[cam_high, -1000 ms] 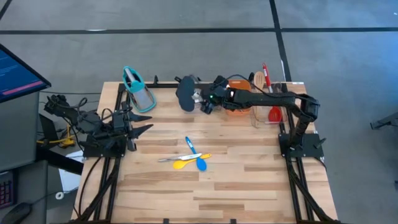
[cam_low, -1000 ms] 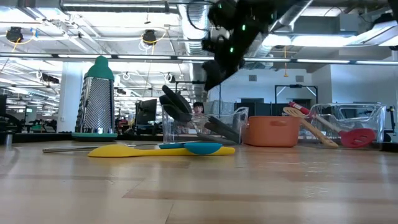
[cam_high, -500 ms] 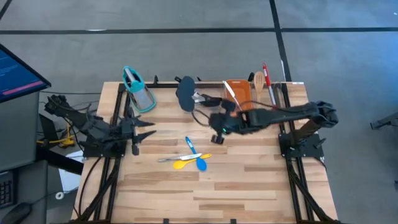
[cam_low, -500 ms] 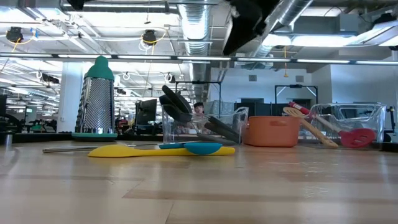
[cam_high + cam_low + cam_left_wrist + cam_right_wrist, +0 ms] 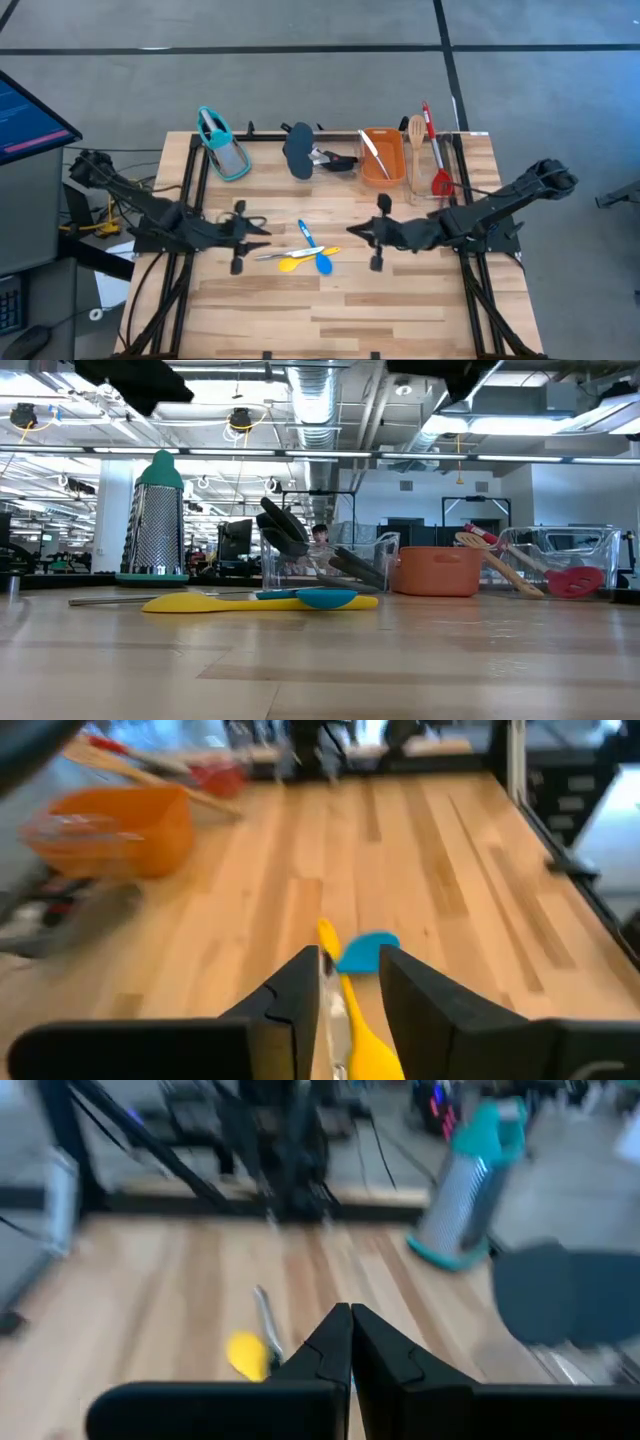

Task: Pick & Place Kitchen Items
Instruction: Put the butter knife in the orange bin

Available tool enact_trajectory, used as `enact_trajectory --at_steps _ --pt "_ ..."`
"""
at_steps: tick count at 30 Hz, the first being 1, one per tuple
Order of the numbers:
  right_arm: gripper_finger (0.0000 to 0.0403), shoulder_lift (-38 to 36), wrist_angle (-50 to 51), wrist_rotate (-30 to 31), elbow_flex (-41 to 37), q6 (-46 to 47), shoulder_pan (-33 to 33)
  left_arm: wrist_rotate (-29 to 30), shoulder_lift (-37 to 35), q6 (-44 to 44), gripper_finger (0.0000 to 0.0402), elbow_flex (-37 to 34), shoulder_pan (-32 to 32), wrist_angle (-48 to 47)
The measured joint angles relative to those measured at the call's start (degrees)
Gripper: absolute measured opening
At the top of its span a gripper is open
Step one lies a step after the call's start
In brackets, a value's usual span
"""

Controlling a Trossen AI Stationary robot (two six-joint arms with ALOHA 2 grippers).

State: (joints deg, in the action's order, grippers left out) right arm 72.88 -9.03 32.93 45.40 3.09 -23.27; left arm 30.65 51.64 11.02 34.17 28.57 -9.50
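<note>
While two spoons (image 5: 305, 258) lie mid-table, two trays (image 5: 438, 160) stand behind.

Two small spoons (image 5: 305, 258), one grater (image 5: 222, 146), one orange tub (image 5: 381, 158).

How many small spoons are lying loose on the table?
2: the yellow spoon and the blue spoon, crossed at the table's middle. A silver knife crosses them; more could be hidden.

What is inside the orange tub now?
The orange tub holds one silver utensil leaning across it. Its wall hides the bottom in the low view.
</note>
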Motion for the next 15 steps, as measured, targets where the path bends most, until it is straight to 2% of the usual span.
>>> enact_trajectory --at_steps 3,6,12,15 --pt "0.0001 -1.8 -10.0 -0.1 -5.7 -1.4 -2.4 -6.2 4.8 -0.3 0.0081 2.2 -2.9 -0.2" --pt "0.0001 -2.6 -17.1 -0.1 -9.8 -1.6 -4.2 -9.7 9.2 -0.1 0.0071 4.4 -6.4 -0.2" --pt "0.0001 -2.4 -25.5 0.0 -14.6 -1.6 -7.3 -19.7 18.0 -0.4 0.0059 9.0 -13.1 -2.5" --pt "0.0001 -2.3 -26.2 0.0 -15.7 -1.0 -9.1 -22.3 22.6 -1.6 0.0058 10.6 -15.4 -2.5"
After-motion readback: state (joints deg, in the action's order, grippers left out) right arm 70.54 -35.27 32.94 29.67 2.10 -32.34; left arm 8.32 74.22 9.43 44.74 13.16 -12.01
